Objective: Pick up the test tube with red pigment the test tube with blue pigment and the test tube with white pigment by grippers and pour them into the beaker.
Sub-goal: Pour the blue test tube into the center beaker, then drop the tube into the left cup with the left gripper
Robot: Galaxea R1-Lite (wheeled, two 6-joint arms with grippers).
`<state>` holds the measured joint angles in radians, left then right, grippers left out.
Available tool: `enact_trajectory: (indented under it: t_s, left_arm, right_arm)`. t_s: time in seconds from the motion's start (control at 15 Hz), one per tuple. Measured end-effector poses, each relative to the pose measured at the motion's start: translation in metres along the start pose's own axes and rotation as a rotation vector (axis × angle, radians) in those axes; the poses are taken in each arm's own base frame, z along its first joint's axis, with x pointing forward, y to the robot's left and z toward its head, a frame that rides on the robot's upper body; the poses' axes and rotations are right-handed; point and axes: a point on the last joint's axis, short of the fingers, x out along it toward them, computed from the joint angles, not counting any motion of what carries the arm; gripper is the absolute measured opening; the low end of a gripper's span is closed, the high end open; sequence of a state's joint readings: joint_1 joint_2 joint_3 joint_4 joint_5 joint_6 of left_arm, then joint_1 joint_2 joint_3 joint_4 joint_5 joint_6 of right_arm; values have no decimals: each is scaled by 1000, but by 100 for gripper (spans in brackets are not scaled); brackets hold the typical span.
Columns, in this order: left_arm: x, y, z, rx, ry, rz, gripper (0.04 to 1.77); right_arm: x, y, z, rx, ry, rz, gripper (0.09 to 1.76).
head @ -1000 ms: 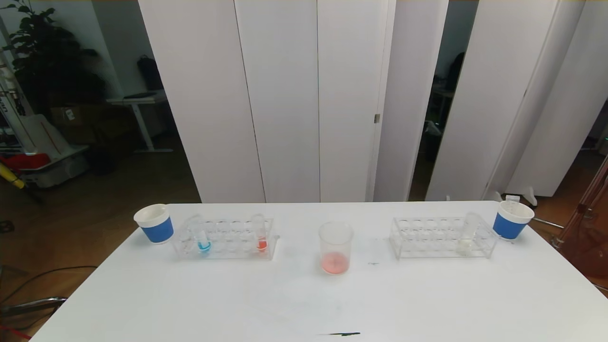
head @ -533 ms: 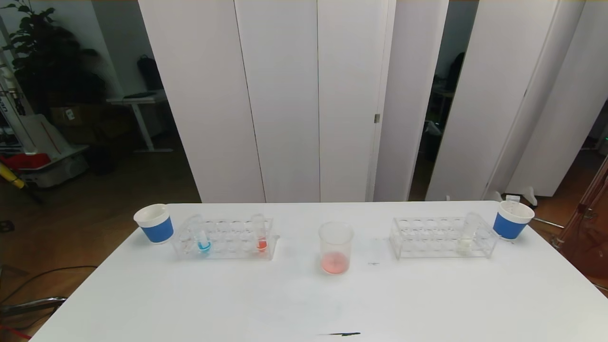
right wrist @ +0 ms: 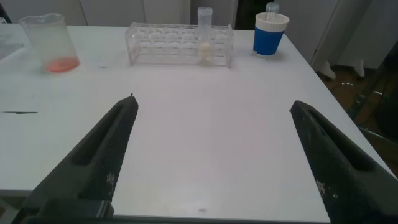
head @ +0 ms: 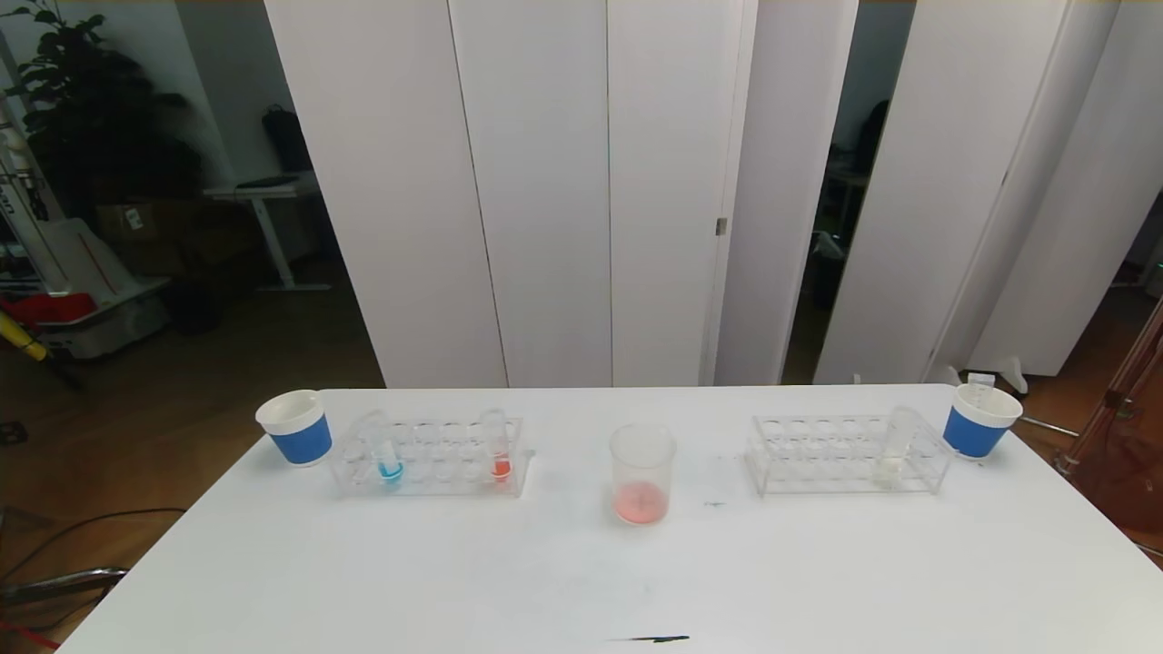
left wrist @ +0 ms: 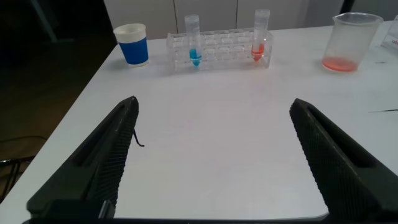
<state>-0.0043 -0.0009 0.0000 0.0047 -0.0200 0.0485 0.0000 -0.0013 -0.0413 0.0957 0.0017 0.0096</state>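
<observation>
Well ahead of the jaws on a white table [head: 363, 581]: two clear racks [head: 427, 459] [head: 845, 454], each flanked outward by a blue paper cup [head: 295, 427] [head: 979, 420]. Nearer, between both pairs of jaws, a short dark mark [head: 656, 639].

Both arms out of the head view, each claw's fingers [left wrist: 99, 168] cut off at wrist-view edges, beaker [left wrist: 353, 40] scale perhaps too faint.

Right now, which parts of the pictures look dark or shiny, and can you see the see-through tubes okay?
Head view: the room behind the white table is dim, the table bright; the clear plastic racks look faint. Left wrist view: the floor beside the table is nearly black, and the clear tube with blue liquid stands out. Right wrist view: the clear tube with milky-white liquid nearly blends into its rack.
</observation>
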Motion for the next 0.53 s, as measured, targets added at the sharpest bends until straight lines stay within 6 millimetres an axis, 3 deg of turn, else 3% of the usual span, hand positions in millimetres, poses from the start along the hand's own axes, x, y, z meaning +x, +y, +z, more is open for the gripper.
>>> enact_trajectory:
  t_s: [0.53]
  left_arm:
    - [0, 0, 0, 0, -1, 0, 174]
  right_arm:
    - [0, 0, 0, 0, 0, 0, 175]
